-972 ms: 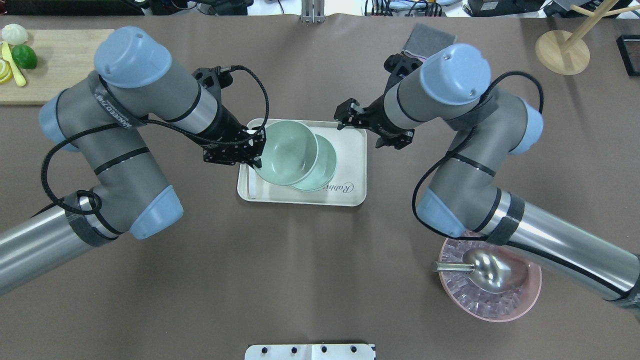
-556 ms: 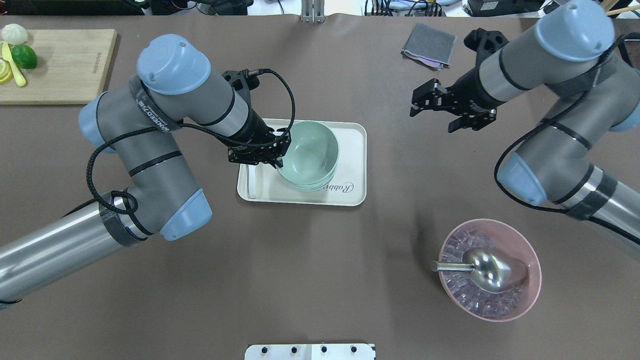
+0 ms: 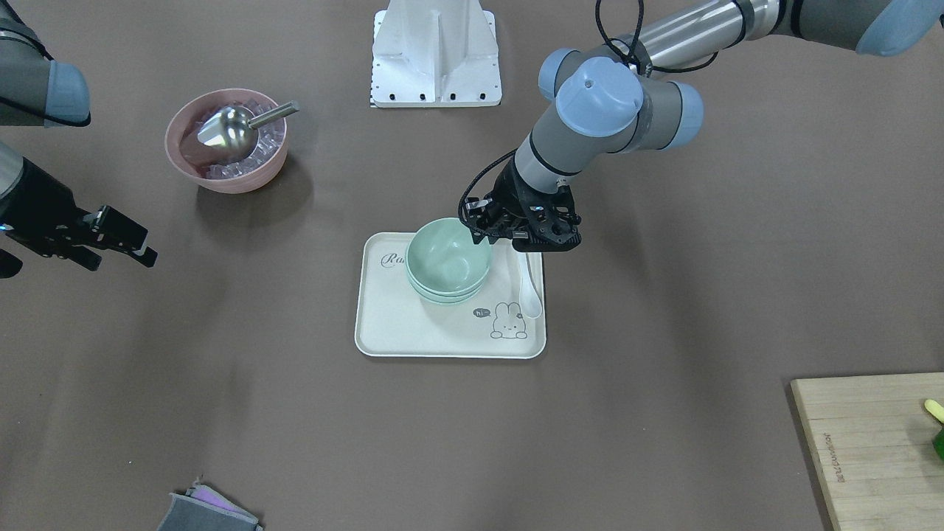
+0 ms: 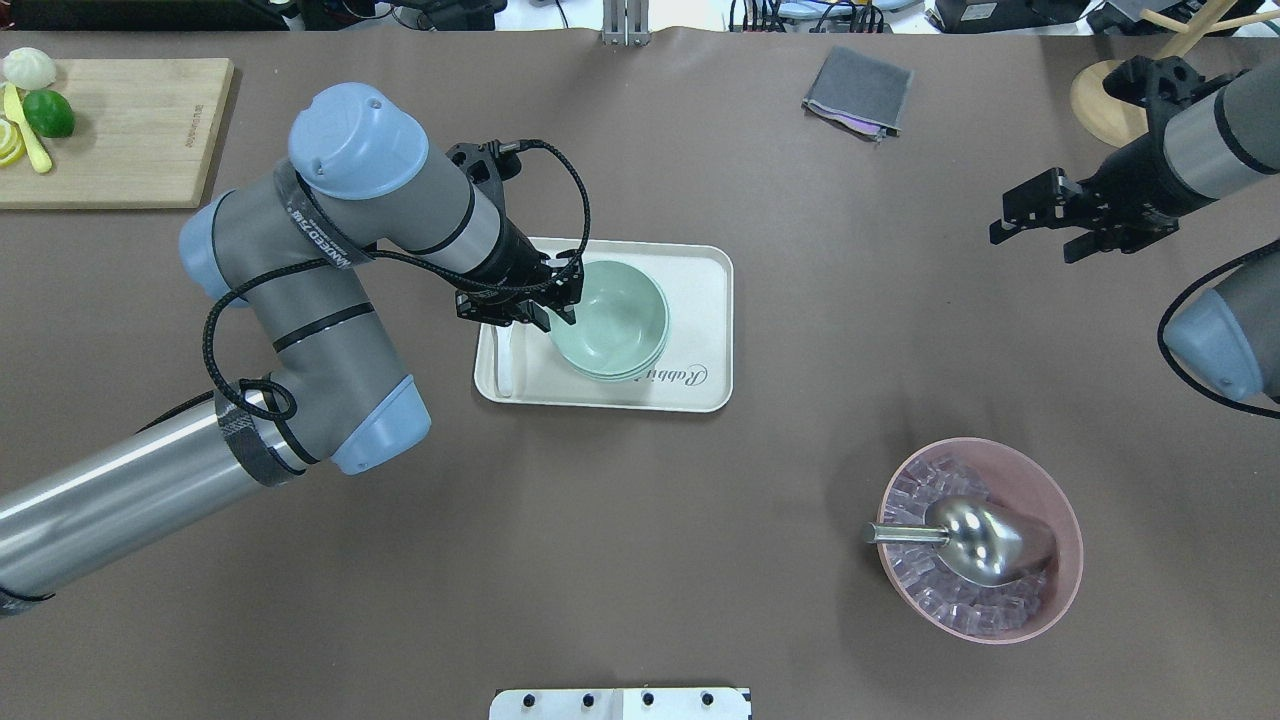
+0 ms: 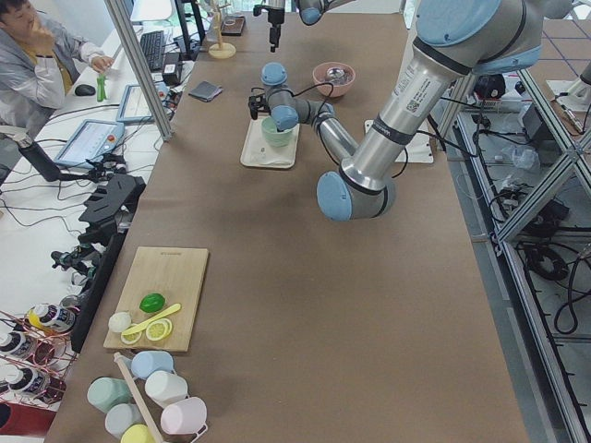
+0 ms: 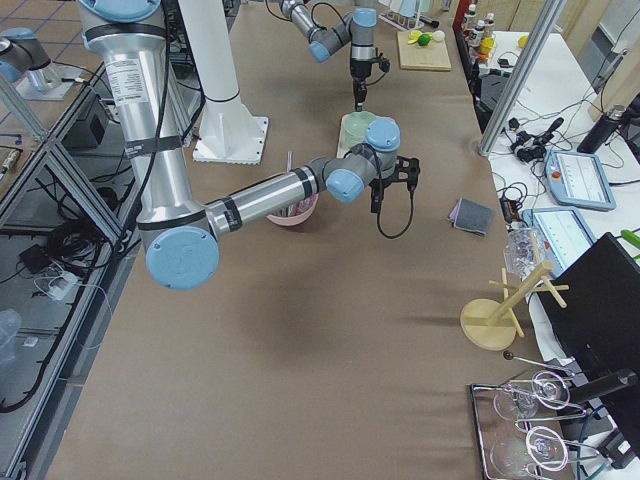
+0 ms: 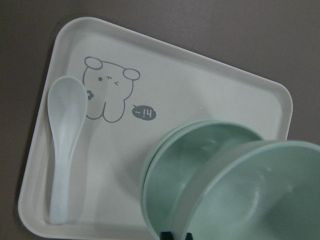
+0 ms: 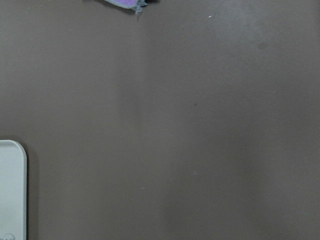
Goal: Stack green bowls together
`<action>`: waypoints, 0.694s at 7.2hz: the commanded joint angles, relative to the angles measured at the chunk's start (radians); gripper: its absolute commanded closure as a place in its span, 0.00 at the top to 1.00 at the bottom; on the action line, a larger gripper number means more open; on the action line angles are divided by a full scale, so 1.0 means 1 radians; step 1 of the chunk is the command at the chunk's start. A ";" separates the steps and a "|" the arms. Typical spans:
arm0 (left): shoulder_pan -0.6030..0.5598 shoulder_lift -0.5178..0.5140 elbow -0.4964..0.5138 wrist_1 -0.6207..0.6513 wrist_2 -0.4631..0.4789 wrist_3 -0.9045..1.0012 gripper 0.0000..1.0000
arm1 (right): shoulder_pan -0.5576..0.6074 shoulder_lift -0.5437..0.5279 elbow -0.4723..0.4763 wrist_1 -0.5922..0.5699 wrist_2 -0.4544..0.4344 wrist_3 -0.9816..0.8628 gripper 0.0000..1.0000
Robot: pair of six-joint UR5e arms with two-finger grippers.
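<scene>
The green bowls [image 4: 612,322] sit nested in one stack on the cream tray [image 4: 700,300]; the stack also shows in the front view [image 3: 448,259]. My left gripper [image 4: 558,308] is opening on the near rim of the top green bowl [image 7: 260,200]. In the left wrist view that bowl is tilted over the lower bowls [image 7: 165,165]. The left gripper also shows in the front view [image 3: 483,234]. My right gripper [image 4: 1035,245] is open and empty, far to the right above bare table; it also shows in the front view [image 3: 124,259].
A white spoon [image 4: 505,360] lies on the tray's left side. A pink bowl [image 4: 1068,580] with ice and a metal scoop stands front right. A grey cloth [image 4: 858,90] and a wooden stand [image 4: 1100,100] are at the back right, and a cutting board [image 4: 120,130] at the back left.
My left gripper has carried the green bowl to the right and lowered it into the stack on the tray. My right arm has swung away from the tray to the far right.
</scene>
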 commanded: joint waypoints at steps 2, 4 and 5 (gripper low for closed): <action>-0.071 0.077 -0.038 -0.064 -0.040 0.013 0.98 | 0.041 -0.055 0.020 -0.002 0.003 -0.046 1.00; -0.276 0.267 -0.166 -0.053 -0.236 0.210 0.98 | 0.123 -0.130 0.018 -0.013 0.004 -0.245 1.00; -0.364 0.403 -0.214 -0.052 -0.283 0.427 0.98 | 0.172 -0.176 0.000 -0.017 0.003 -0.390 1.00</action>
